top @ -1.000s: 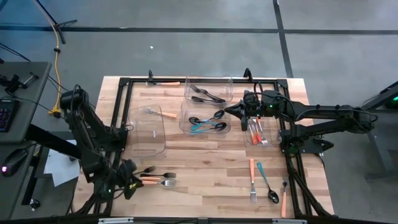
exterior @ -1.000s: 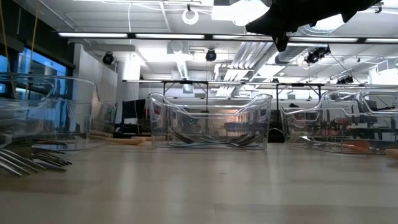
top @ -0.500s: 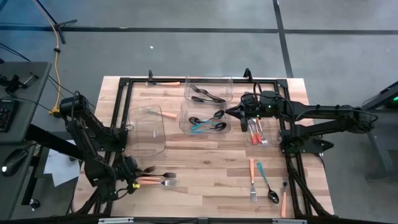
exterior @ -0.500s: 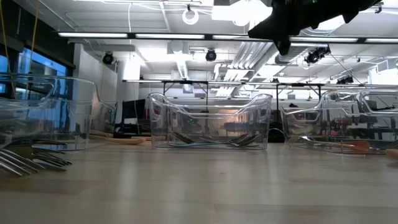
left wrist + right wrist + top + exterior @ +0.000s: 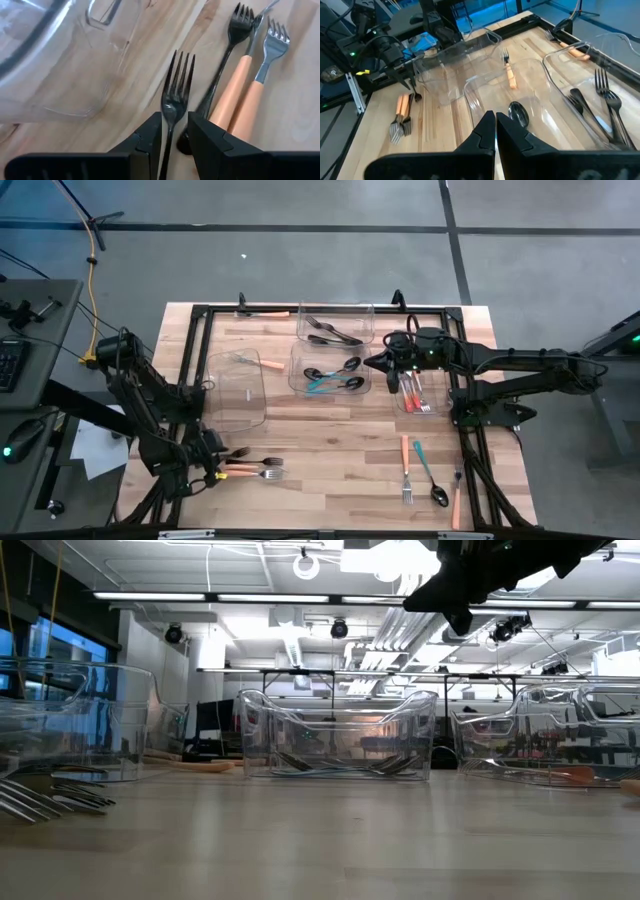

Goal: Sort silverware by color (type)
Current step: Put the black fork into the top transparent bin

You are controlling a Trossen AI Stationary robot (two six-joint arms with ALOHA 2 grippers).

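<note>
Left hand [image 5: 175, 131] part open around slim glossy black fork [image 5: 177, 82]; right hand [image 5: 495, 131] closed, empty, above clear bins.

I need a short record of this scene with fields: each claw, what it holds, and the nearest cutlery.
left claw: part open around the thin all-black plastic fork, low at the table's near-left corner
beside it: two orange-handled metal forks lying flat on the wooden table
right claw: shut, empty, above the clear plastic bins

Two dark jointed arms, black wedge-shaped fingers [image 5: 150, 137], green light on right arm [image 5: 432, 351]
</note>
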